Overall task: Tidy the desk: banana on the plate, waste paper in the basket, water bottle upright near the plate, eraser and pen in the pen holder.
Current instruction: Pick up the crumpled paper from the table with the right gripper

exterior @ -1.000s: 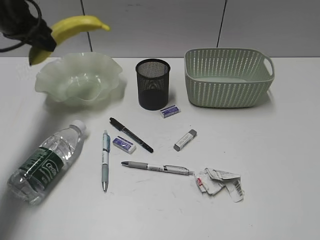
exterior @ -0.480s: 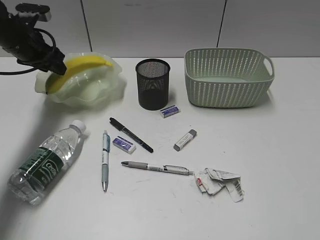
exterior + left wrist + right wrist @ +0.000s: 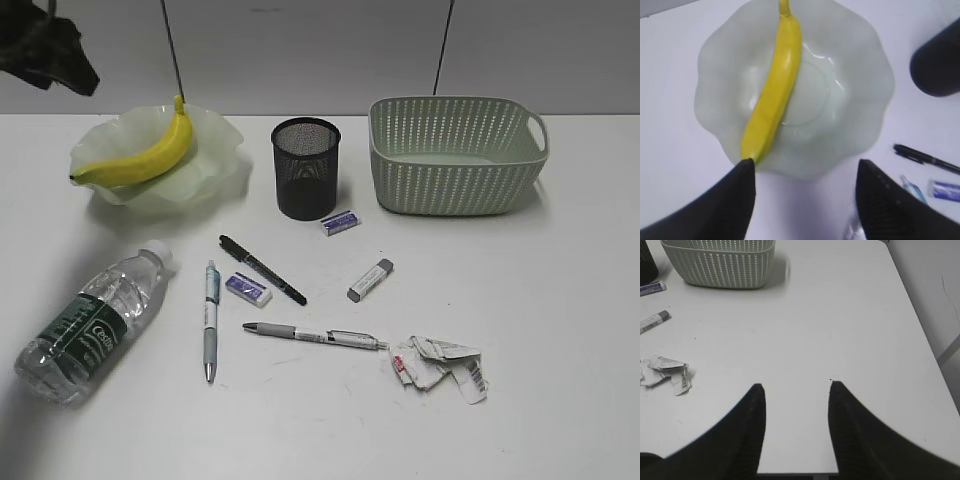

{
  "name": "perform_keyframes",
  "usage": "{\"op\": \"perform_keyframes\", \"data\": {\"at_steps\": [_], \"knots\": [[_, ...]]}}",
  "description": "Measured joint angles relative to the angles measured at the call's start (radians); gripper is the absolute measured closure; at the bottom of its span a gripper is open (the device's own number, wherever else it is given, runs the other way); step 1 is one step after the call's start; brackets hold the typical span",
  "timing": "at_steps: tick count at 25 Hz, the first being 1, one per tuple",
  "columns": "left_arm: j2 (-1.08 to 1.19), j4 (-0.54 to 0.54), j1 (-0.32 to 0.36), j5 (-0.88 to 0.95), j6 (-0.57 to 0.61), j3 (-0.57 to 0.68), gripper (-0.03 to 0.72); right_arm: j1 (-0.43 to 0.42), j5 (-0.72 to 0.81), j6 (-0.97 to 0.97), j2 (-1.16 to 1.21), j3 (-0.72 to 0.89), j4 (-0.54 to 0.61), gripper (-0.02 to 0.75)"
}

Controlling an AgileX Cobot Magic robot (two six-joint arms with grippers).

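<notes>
On the white desk (image 3: pixel 560 300), the banana (image 3: pixel 140 158) lies diagonally across the plate (image 3: pixel 215 170), stem up-right, below the wide-open, empty left gripper (image 3: pixel 802 200).

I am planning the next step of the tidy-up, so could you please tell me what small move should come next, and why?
Probably the left hand should swing down toward the water bottle. The banana already lies in the plate and the hand is open above it, holding nothing. The bottle lies on its side on the desk, on the left arm's side.

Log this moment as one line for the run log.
banana: lying in plate | left gripper: jaws open, empty | water bottle: on its side
</notes>
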Motion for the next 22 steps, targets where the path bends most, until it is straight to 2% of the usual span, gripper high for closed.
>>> {"op": "perform_keyframes", "data": {"at_steps": [4,8,13,17,22], "knots": [[-0.161,0.015,0.0,0.157,-0.059,0.0,0.224,0.0,0.0,0.0,0.0,0.0,0.0,0.396],[-0.321,0.09,0.0,0.269,-0.157,0.0,0.225,0.0,0.0,0.0,0.0,0.0,0.0,0.396],[-0.516,0.154,0.0,0.291,-0.263,0.015,0.225,0.0,0.0,0.0,0.0,0.0,0.0,0.396],[-0.722,0.155,0.0,0.292,-0.282,0.122,0.232,0.0,0.0,0.0,0.0,0.0,0.0,0.396],[-1.032,0.154,-0.002,0.283,-0.282,0.396,0.242,0.0,0.0,0.0,0.0,0.0,0.0,0.396]]}}
